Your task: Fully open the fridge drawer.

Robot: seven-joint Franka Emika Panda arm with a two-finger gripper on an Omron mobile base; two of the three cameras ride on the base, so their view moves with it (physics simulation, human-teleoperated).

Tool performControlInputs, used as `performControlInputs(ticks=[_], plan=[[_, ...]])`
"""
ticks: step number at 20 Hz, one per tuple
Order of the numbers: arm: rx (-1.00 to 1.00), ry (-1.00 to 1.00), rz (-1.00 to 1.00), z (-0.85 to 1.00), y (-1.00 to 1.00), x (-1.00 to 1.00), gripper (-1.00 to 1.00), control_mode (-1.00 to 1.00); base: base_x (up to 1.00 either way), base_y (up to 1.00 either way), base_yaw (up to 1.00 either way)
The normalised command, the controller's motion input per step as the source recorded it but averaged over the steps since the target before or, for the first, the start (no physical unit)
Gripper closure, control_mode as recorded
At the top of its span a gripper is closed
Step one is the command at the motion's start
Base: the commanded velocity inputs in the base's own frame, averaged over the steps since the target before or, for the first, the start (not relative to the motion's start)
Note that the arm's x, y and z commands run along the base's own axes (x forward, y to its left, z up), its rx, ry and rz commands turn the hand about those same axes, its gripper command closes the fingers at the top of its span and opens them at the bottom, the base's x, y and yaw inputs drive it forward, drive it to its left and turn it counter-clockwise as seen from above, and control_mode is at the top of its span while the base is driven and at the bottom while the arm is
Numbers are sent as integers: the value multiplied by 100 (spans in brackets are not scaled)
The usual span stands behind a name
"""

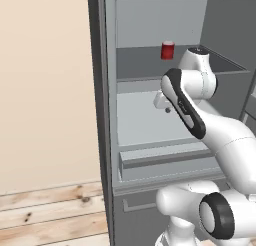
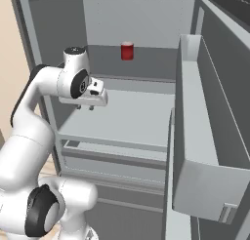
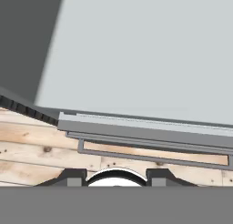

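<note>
tool (image 2: 91,107): hovering just in front of the open fridge, short of the wide light-grey shelf floor (image 2: 132,118), pointing down; fingers are sitting apart with nothing between them in the hand view
tool tips (image 3: 73,177): showing at the bottom of the hand view, spread wide, touching nothing
fridge drawer (image 1: 167,162): sitting low in the fridge, under the shelf floor and below the tool; its front with the dark groove is poking out a little past the shelf edge, well short of full extension
drawer vs tool: apart, no contact
lower front panel (image 1: 137,205): sitting under the drawer, thin outlined handle showing at its top edge
red can (image 2: 127,51): standing upright on the dark upper shelf (image 1: 145,65) at the back, well apart from the tool
fridge door (image 2: 205,136): swinging open on the right side, with a bin on its inner face
floor (image 1: 50,215): light wood planks showing left of the fridge
</note>
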Motion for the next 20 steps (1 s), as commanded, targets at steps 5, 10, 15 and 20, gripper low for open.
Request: performControlInputs(ticks=[5,10,15,20], plan=[[0,-1,0,0,0,-8,-100,-100,0,0,0],[0,0,0,-3,0,-15,-100,-100,0,0,0],[0,2,0,-34,-15,-36,-100,-100,0,0,0],[0,3,-1,-52,-35,-47,-100,-100,0,0,0]])
